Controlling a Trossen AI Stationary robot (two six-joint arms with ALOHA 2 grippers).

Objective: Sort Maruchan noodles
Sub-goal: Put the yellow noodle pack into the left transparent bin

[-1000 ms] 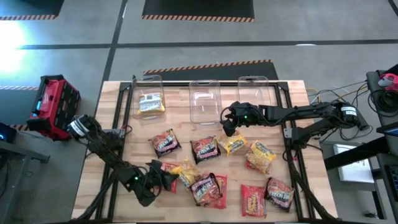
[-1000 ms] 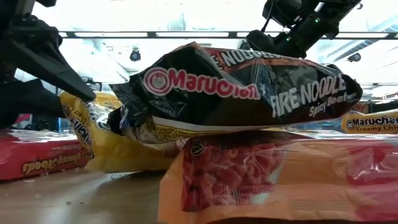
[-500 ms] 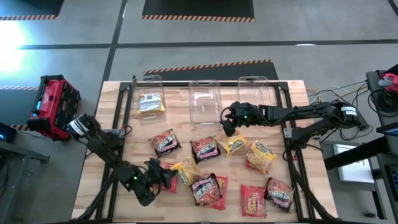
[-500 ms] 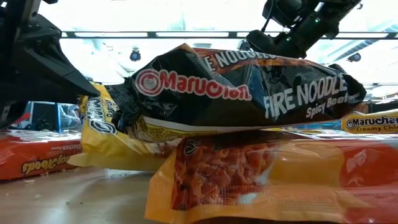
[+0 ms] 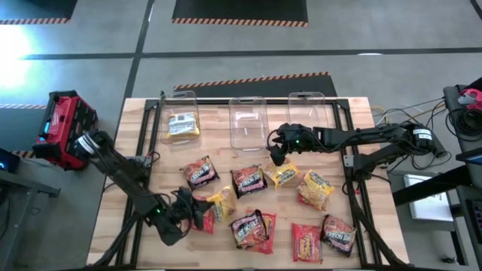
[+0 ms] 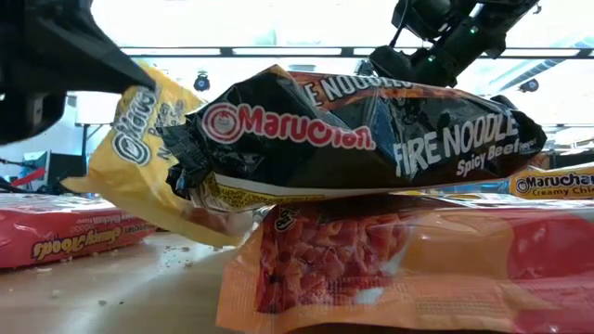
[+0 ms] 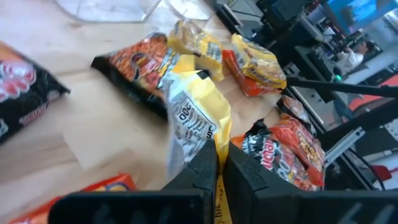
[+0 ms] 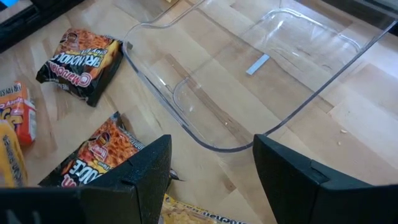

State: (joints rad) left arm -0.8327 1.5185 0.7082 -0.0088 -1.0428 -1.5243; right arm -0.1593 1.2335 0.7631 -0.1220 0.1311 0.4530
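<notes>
Maruchan noodle packets in yellow, red and dark wrappers lie scattered on the wooden table [image 5: 135,150]. One yellow packet [image 5: 182,126] lies in the far left clear bin. My left gripper [image 5: 194,214], near the front left, is shut on another yellow packet [image 5: 221,203] [image 6: 148,158], which tilts up beside a dark Fire Noodle packet [image 6: 371,139]. That dark packet rests on an orange-red packet [image 6: 390,269]. My right gripper [image 5: 276,153] [image 8: 211,180] hovers open by the near end of the middle bin [image 8: 249,74] and holds nothing. My left gripper pinches the yellow packet's edge [image 7: 216,144] between its two fingers [image 7: 200,169]. The fingers come from the table's left, slanting a little downward. The packet stands tilted up from them; whether its lower corner [image 6: 215,239] touches the table cannot be told.
Three clear bins [image 5: 248,120] stand along the far edge, the right one [image 5: 307,109] beside my right arm. A red packet [image 5: 203,218] lies right by my left gripper. More packets [image 5: 316,188] cover the middle and near right. A red toolbox [image 5: 64,128] sits off the table's left.
My left gripper has shut on the yellow packet, risen and rolled. The packet has been lifted and tipped up, its held edge now well above the table. The dark Fire Noodle packet beside it has shifted slightly.
</notes>
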